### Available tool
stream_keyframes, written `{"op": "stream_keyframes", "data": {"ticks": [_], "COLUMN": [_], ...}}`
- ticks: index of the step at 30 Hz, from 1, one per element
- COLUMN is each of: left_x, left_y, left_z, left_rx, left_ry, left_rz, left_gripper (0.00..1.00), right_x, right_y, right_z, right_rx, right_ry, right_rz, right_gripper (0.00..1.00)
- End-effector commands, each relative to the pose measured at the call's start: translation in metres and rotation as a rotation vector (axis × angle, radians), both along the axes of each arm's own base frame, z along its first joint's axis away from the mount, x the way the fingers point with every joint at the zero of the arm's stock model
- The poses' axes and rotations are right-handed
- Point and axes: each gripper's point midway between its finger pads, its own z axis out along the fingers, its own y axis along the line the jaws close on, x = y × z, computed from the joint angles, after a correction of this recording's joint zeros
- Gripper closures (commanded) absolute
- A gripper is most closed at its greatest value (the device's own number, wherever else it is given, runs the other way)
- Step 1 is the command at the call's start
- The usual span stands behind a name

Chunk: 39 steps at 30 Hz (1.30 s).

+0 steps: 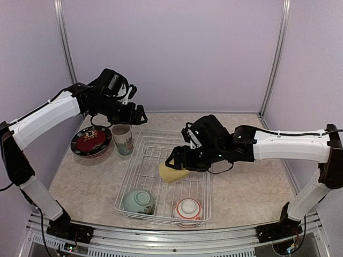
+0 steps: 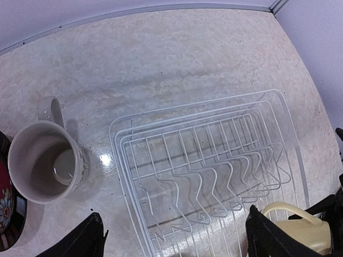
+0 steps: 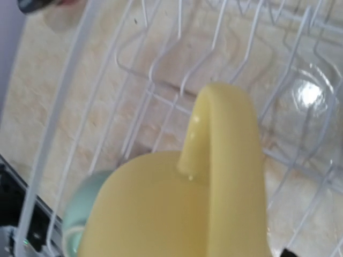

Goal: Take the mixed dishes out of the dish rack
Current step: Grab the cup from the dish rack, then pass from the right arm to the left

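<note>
- Right end effector (image 1: 179, 160) at yellow ceramic cup (image 1: 172, 173) in white wire dish rack (image 1: 147, 160); I can't tell its grip.
- Left end effector (image 1: 138, 115) wide, empty.
- Next, I'd lift the cup clear.

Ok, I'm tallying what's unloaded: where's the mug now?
In the top view, the mug stands upright on the table just left of the rack's far corner, with the red plate on its other side.

Close-up yellow cup (image 3: 177, 214), handle foremost, over white dish rack (image 3: 161, 80) wires, pale-green bowl (image 3: 80, 206) behind.
</note>
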Motion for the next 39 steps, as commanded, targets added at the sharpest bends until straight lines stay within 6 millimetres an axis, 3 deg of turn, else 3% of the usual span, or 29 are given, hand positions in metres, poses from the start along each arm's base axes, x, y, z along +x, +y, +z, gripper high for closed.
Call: {"op": "stream_keyframes", "data": {"ticks": [1,5,12,16,21,26,30,33,39], "left_x": [-0.003,-0.004,-0.014,-0.040,-0.079,-0.104,-0.114,-0.117,-0.120], "left_y": [-0.002,-0.004,0.012,0.024,0.012,-0.013,-0.042,-0.057,-0.085], "left_z": [0.015,0.026,0.078,0.102,0.100,0.077,0.070,0.073,0.058], "left_rx": [-0.023,-0.106,-0.480,-0.765,-0.995,-1.057,-1.075,-1.112,-1.113], "left_ry": [-0.030,-0.003,0.101,0.161,0.214,0.257,0.288,0.304,0.374], "left_rz": [-0.012,-0.026,-0.006,-0.043,-0.169,-0.255,-0.334,-0.392,-0.432], "left_gripper": [0.13,0.12,0.09,0.05,0.03,0.03,0.04,0.06,0.12], "right_x": [0.008,0.015,0.035,0.045,0.050,0.051,0.049,0.049,0.046], "right_y": [0.011,0.009,0.006,0.009,0.016,0.022,0.026,0.027,0.026], "right_z": [0.052,0.066,0.084,0.096,0.109,0.118,0.124,0.125,0.130], "right_rx": [0.221,0.304,0.392,0.464,0.512,0.569,0.592,0.602,0.631], "right_ry": [-0.058,-0.068,-0.094,-0.108,-0.125,-0.130,-0.138,-0.139,-0.145], "right_rz": [0.023,0.022,0.000,0.002,0.035,0.071,0.094,0.101,0.111], "right_gripper": [1.00,1.00,1.00,1.00,1.00,1.00,1.00,1.00,1.00]}}
